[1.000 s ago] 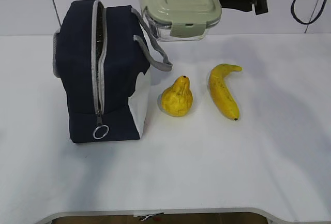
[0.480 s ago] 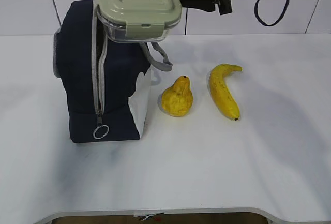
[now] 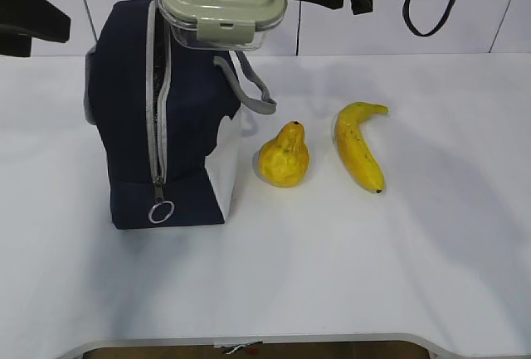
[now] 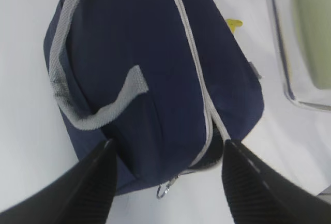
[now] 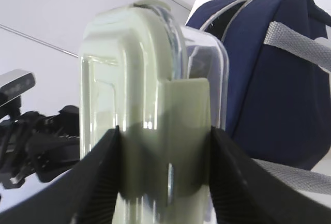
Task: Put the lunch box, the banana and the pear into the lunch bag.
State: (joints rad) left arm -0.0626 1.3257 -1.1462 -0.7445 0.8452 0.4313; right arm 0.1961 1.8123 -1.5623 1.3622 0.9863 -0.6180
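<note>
I've got the right claw (image 5: pixel 164 182) clamped on the lunch box (image 3: pixel 222 2), one finger on each side of its short end; the sage-green lid and clear base show between the fingers in the right wrist view. The box hangs in the air directly above the lunch bag (image 3: pixel 162 118), over the bag's top right part, not touching the fabric as far as I can tell. The bag stands on the tabletop (image 3: pixel 348 268), zipper (image 3: pixel 159 110) running down its front with the ring pull (image 3: pixel 161 211) at the bottom. The pear (image 3: pixel 284 156) sits just right of the bag, upright; the banana (image 3: pixel 358 147) lies further right of the bag, beside the pear and apart from it. The left claw (image 4: pixel 164 175) hovers to the left of the bag, jaws spread wide and holding nothing, its fingers (image 4: pixel 95 182) straddling the bag's lower end in the left wrist view.
</note>
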